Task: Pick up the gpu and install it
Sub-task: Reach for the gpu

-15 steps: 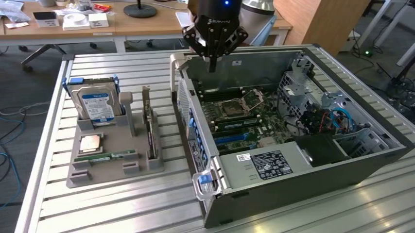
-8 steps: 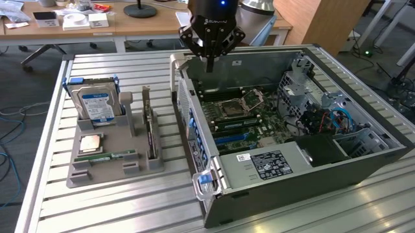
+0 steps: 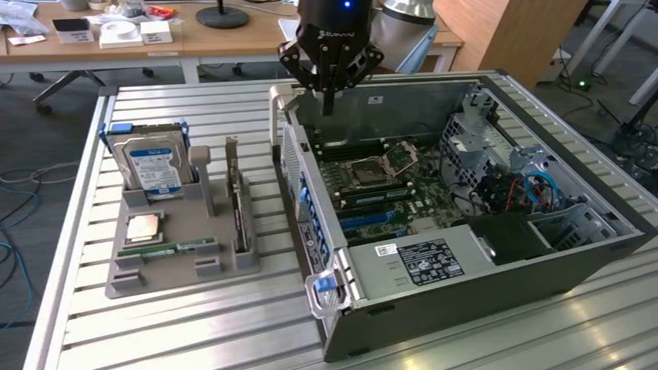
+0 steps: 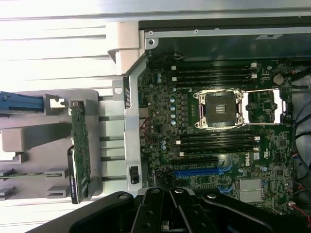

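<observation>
The ribbed silver metal desk [image 3: 154, 331] looks brushed; the grey plastic parts holder [image 3: 165, 281] is matt; the black gripper [image 3: 329, 109] shines slightly.

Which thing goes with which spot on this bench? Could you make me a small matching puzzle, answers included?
Things:
1. gpu
2. hard drive
3. memory stick
4. pincer

Places or states:
A. shut, hovering over the open computer case
B. standing on its long edge in the grey holder
C. standing on edge in the holder's slot nearest the case
D. upright in a blue frame, blue label showing

Pairs: 1-C, 2-D, 3-B, 4-A
</observation>
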You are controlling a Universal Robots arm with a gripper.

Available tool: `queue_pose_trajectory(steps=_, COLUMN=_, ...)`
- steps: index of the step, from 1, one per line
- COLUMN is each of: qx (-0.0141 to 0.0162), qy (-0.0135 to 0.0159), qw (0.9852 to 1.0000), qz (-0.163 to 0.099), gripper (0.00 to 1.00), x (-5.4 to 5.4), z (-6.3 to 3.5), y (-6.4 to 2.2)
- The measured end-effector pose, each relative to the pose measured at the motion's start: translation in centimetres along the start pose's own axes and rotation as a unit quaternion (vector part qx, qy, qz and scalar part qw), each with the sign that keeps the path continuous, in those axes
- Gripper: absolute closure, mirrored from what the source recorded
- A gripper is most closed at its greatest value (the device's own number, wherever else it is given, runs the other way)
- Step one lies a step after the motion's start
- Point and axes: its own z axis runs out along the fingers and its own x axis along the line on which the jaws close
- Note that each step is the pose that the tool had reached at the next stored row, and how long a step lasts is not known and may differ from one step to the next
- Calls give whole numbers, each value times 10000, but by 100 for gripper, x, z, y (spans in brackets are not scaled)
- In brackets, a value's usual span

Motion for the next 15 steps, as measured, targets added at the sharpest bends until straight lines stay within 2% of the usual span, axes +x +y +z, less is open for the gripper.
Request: queue_pose_trajectory(steps=15, qx=0, qy=0, qw=10000, qz=0, gripper=89, x=127, z=-1, y=-10)
